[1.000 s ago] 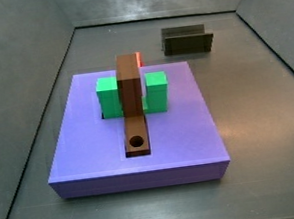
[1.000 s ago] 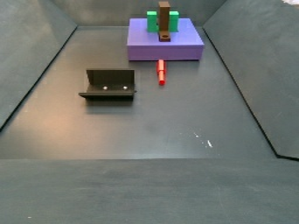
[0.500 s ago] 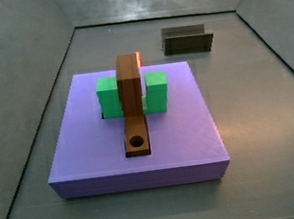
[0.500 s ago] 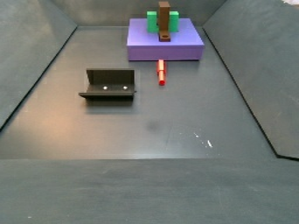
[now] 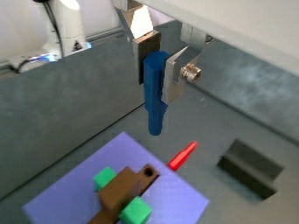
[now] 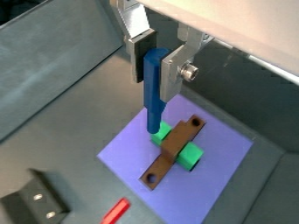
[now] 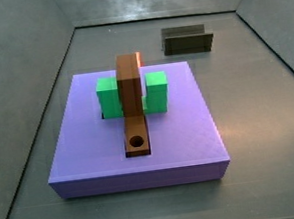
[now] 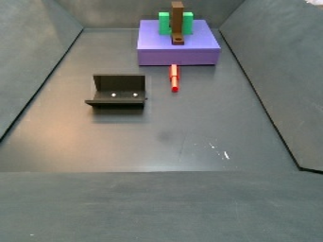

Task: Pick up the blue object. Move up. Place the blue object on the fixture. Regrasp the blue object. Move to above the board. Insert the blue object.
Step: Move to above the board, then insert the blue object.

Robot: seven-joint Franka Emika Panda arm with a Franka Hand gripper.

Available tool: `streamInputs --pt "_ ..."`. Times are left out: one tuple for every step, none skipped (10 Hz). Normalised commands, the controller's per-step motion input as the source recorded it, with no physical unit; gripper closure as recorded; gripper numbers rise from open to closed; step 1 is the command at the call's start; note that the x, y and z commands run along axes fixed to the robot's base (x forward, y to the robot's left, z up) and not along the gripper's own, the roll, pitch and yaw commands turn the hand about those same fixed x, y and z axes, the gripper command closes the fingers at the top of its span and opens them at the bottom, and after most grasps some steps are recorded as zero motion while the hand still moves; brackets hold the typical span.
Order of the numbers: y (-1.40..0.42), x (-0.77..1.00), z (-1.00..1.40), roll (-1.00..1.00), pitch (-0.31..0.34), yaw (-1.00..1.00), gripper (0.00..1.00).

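My gripper point(image 5: 152, 68) is shut on the blue object point(image 5: 155, 94), a long blue peg that hangs down from between the fingers in both wrist views point(image 6: 153, 87). It is held high above the purple board point(image 6: 176, 153). On the board a brown bar with a hole point(image 6: 176, 150) lies across a green block point(image 6: 187, 154). In a wrist view the peg's lower end lines up over the green block's end. The gripper and the peg are out of view in both side views. The board point(image 7: 137, 133) shows in both side views point(image 8: 178, 45).
The dark fixture point(image 8: 117, 92) stands on the grey floor, seen in both side views point(image 7: 189, 41) and both wrist views point(image 5: 250, 166). A red peg point(image 8: 175, 77) lies on the floor beside the board. Grey walls surround the floor.
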Motion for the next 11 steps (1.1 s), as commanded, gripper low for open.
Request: streamInputs --pt "0.04 -0.03 -0.01 -0.47 0.032 0.01 1.0" --pt "0.03 -0.04 0.0 -0.28 0.002 0.0 1.0" --pt "0.02 -0.04 0.0 -0.22 -0.012 0.0 1.0" --pt "0.0 0.0 0.0 -0.01 0.0 0.0 1.0" --pt "-0.02 0.02 -0.05 -0.02 0.0 -0.05 1.0" --pt "-0.31 0.0 -0.3 -0.07 -0.04 -0.02 1.0" --pt "-0.66 -0.02 -0.38 -0.06 -0.053 0.0 1.0" --pt "-0.83 0.01 -0.48 0.0 -0.011 0.04 1.0" --pt "-0.85 0.07 -0.4 0.0 -0.004 0.07 1.0" --pt "-0.77 0.04 -0.42 -0.02 0.0 0.09 1.0" --pt "-0.49 0.09 -0.62 -0.11 0.0 0.0 1.0"
